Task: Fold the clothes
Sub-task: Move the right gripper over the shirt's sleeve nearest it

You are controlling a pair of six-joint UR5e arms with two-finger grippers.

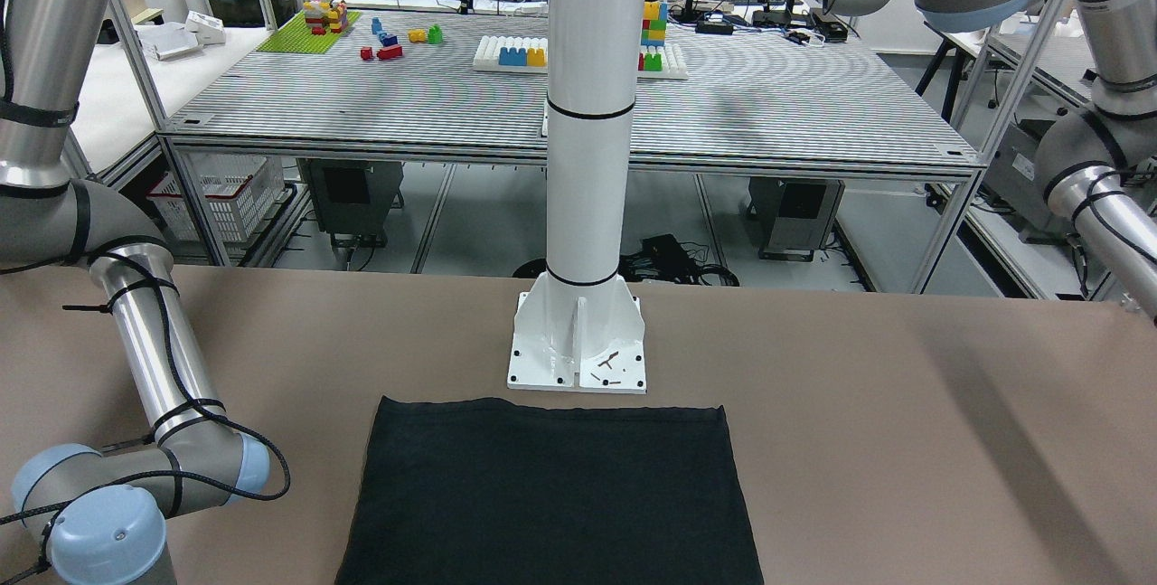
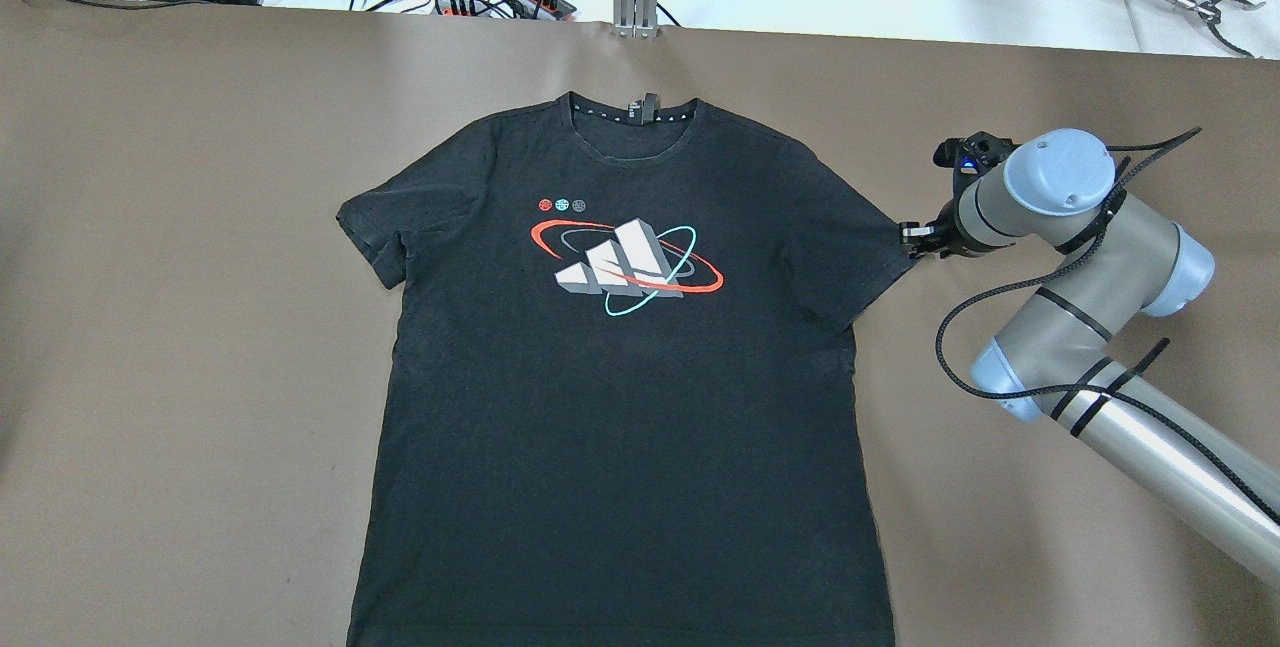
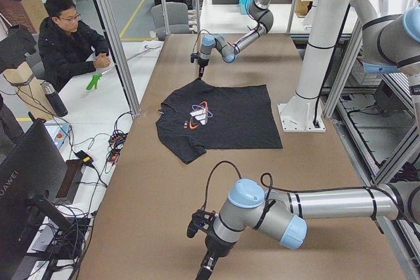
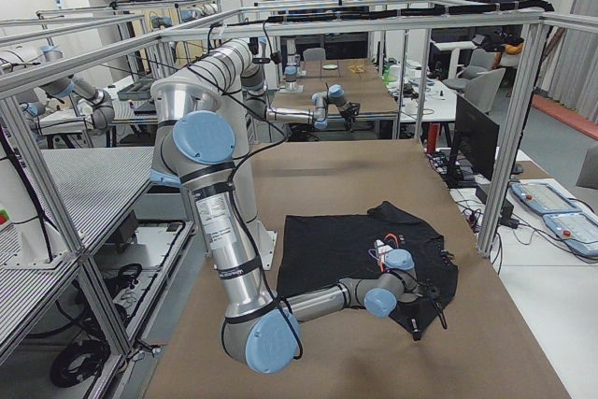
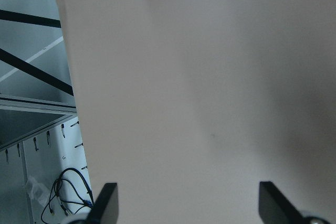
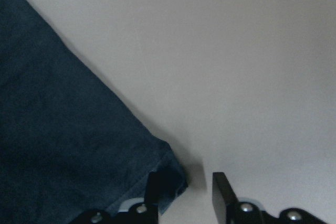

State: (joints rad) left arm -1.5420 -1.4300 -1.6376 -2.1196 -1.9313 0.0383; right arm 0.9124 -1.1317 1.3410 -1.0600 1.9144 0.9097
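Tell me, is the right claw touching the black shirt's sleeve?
Cannot tell. The right wrist view shows the right gripper straddling the corner of the T-shirt sleeve, one finger overlapping the cloth, but neither contact nor a gap shows plainly.

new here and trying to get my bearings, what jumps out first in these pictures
A black short-sleeved fabric T-shirt with a white, red and teal logo print lies spread flat, print up, in the middle of the brown table. The right pincer sits at the tip of one sleeve with its jaws apart, while the left pincer hangs open over bare tabletop.
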